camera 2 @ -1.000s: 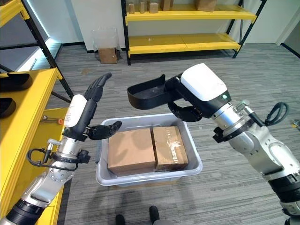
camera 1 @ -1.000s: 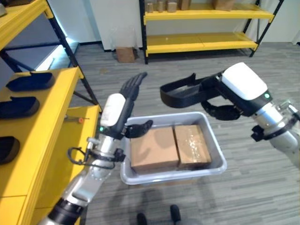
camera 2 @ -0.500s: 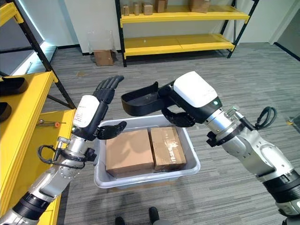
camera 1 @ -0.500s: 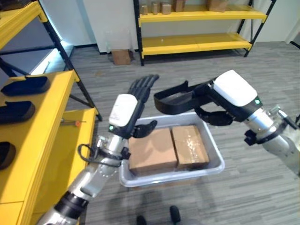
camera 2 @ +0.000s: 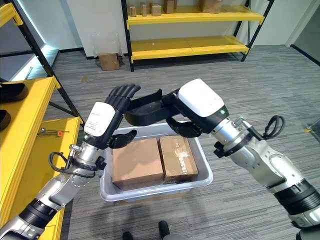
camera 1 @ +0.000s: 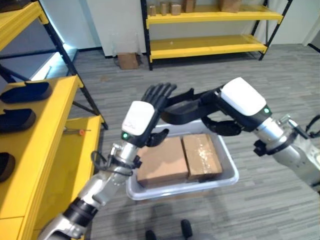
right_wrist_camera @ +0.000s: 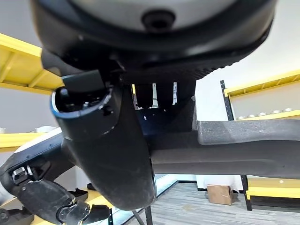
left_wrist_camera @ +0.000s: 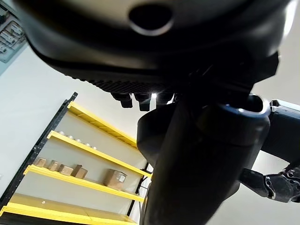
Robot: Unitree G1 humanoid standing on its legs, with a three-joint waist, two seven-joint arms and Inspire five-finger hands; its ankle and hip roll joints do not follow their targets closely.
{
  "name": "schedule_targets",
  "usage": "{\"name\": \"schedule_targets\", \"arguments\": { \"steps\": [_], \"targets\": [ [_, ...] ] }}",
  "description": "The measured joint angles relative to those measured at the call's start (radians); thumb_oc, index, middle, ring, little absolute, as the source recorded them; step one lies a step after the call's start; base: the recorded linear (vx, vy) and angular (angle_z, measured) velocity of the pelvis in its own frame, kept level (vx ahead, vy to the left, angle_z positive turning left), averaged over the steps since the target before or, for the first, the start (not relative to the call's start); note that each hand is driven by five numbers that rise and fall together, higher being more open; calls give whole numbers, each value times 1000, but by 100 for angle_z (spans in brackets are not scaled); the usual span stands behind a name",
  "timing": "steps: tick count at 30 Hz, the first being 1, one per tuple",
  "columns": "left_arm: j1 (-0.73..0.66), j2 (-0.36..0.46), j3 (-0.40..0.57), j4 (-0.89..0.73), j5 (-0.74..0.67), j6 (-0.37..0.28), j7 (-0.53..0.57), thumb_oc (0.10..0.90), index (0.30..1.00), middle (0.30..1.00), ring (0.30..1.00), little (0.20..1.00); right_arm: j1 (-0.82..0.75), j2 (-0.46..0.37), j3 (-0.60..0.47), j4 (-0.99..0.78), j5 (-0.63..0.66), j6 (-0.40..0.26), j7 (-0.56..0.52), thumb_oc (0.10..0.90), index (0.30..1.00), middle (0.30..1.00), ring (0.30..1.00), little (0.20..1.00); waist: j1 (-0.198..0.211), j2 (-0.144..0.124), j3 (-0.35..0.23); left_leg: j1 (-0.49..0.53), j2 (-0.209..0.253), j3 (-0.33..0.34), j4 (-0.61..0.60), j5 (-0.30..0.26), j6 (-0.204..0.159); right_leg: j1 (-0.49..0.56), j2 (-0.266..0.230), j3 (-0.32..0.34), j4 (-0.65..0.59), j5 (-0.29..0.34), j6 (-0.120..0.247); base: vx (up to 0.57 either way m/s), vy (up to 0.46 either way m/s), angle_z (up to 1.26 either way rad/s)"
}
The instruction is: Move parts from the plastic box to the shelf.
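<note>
Right hand (camera 2: 192, 120) clamps the black part (camera 2: 150, 109) at frame centre; left hand (camera 2: 117, 102) spread beside it. Looks stiff, light: grip its rim.

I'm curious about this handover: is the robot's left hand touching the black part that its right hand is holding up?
Cannot tell. In the right eye view the left hand overlaps the end of the black part held by the right hand, but neither contact nor a gap shows plainly.

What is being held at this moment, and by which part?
The right hand holds a black curved part by its right end, above the plastic box. The left hand has straight fingers at the part's other end, not curled round it.
</note>
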Motion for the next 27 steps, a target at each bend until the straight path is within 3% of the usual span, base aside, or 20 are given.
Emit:
{"name": "schedule_targets", "arguments": {
  "steps": [15, 16, 17, 18, 19, 27],
  "targets": [
    [-85, -9, -56, 3, 37, 20, 25, 900, 1000, 1000, 1000, 1000, -7, 63, 8, 5, -6, 51, -5, 400, 300, 300, 300, 300, -10, 0, 0, 4, 0, 12, 0, -3, 2, -1, 0, 12, 0, -2, 3, 4, 1, -1],
    [-91, -9, -64, 4, 37, 20, 31, 796, 855, 855, 855, 855, -9, 64, 9, 7, -7, 52, -5, 400, 300, 300, 300, 300, -11, 0, 0, 5, 0, 13, 0, -3, 2, -1, 0, 13, 0, -4, 5, 7, 2, -6],
    [-96, -9, -68, 4, 37, 20, 34, 639, 635, 635, 635, 635, -11, 69, 10, 10, -7, 55, -5, 400, 300, 300, 300, 300, -15, 0, 0, 5, 0, 15, 0, -4, 2, -1, 0, 14, 0, -4, 5, 15, 2, -5],
    [-99, -9, -69, 4, 38, 19, 35, 535, 489, 489, 489, 489, -11, 71, 10, 10, -7, 56, -5, 400, 300, 300, 300, 300, -16, 0, 0, 6, 0, 16, 0, -4, 2, -1, 0, 15, 0, -4, 5, 20, 3, -4],
    [-101, -9, -71, 4, 38, 20, 35, 400, 300, 300, 300, 300, -12, 73, 10, 10, -7, 58, -5, 400, 300, 300, 300, 300, -20, 0, 0, 7, 0, 19, 0, -5, 2, -1, 0, 17, 0, -4, 5, 28, 2, -8],
    [-183, -10, -121, 55, 56, 22, 33, 400, 300, 300, 300, 300, -29, 100, 20, 47, -17, 74, -15, 400, 300, 300, 300, 300, -24, 0, -1, 9, -1, 25, 0, -7, 3, -2, 0, 24, 0, -1, 2, 7, 1, -2]
  ]
}}
